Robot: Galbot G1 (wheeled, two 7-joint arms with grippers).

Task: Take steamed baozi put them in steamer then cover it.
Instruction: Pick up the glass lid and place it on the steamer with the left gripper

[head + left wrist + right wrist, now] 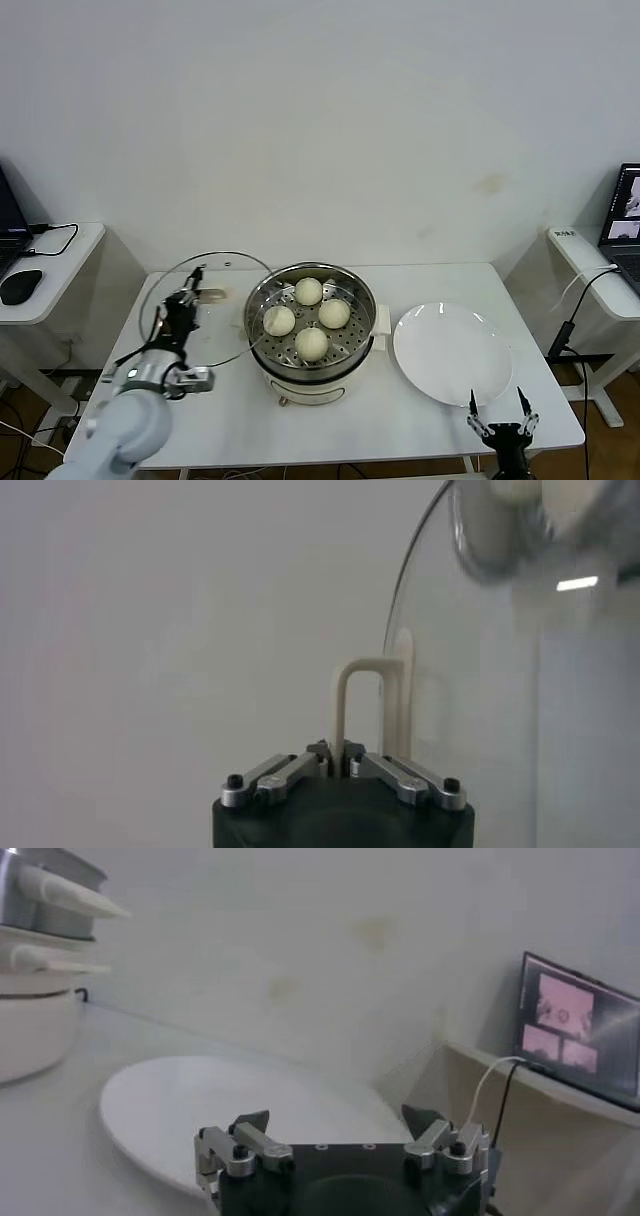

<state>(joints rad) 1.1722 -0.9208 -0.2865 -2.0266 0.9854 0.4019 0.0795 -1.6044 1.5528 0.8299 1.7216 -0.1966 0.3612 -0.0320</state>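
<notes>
Beside the steamer (310, 320), left gripper (335, 752) jaws pinch the cover (215, 300) handle; right gripper (503, 418) jaws spread.

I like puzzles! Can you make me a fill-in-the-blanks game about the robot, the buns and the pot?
1. The steamer holds ____ baozi.
2. The left gripper is shut on the handle of the glass ____.
3. The white plate has ____ buns on it.
4. The right gripper, near the table's front edge, is ____.

Missing words: four; cover; no; open
</notes>
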